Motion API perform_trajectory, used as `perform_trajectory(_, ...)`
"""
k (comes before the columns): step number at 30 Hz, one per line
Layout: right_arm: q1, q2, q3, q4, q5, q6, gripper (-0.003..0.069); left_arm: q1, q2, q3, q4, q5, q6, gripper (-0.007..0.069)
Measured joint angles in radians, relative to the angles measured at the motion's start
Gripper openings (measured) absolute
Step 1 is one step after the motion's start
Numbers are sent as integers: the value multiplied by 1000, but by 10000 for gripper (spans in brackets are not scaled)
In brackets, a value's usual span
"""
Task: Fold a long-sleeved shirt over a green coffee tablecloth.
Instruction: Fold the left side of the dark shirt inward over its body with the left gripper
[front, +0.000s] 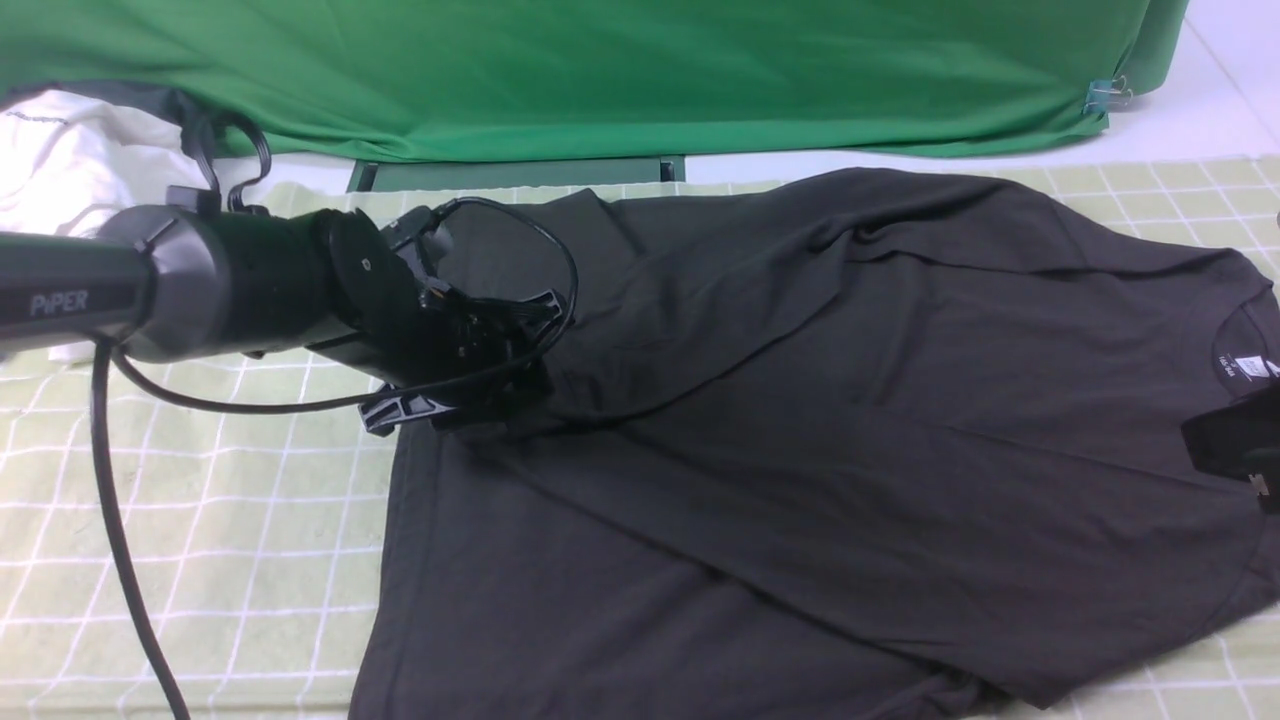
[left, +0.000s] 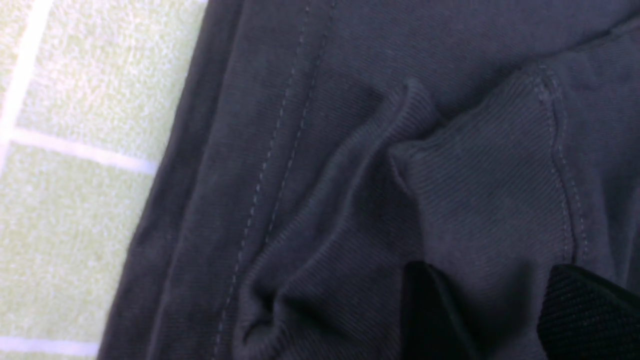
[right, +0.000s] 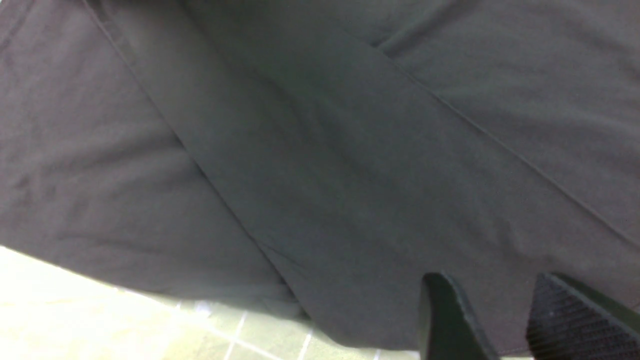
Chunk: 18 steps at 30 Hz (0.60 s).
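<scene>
The left arm (front: 150, 290) is a black tube marked "PiPER" in grey, with a thin black cable (front: 120, 540) looping off it.

You have open green coffee tablecloth (front: 200, 520) on the left, near side, crossed only by the left arm's black cable (front: 115, 520). The long-sleeved shirt (front: 800, 450) blocks the middle and right; the deep green fabric (front: 600, 70) and white garment (front: 70, 150) close the far edge.

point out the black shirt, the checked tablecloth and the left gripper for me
long-sleeved shirt (front: 820, 420), front view, on the flat middle of its body
green coffee tablecloth (front: 200, 520), front view, on a bare checked patch left of the shirt
left gripper (front: 480, 385), front view, between its fingertips at the shirt's edge
</scene>
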<state>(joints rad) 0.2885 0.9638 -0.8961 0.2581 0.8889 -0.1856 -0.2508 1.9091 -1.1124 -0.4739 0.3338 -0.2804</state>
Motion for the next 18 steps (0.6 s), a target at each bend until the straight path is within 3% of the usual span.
perform_trajectory(2,0,0,0,0,-2,0,245,0,2,-1,-2,-2,0,283)
perform_trajectory(6,0,0,0,0,-8,0,245,1,15,-1,-34,-9,0,158)
perform_trajectory(7,0,0,0,0,-9,0,245,1,15,-1,-42,-9,1,92)
perform_trajectory(10,0,0,0,0,-10,0,245,1,-5,-1,-44,-4,19,36)
perform_trajectory(18,0,0,0,0,-10,0,245,1,-137,-1,-26,46,26,32)
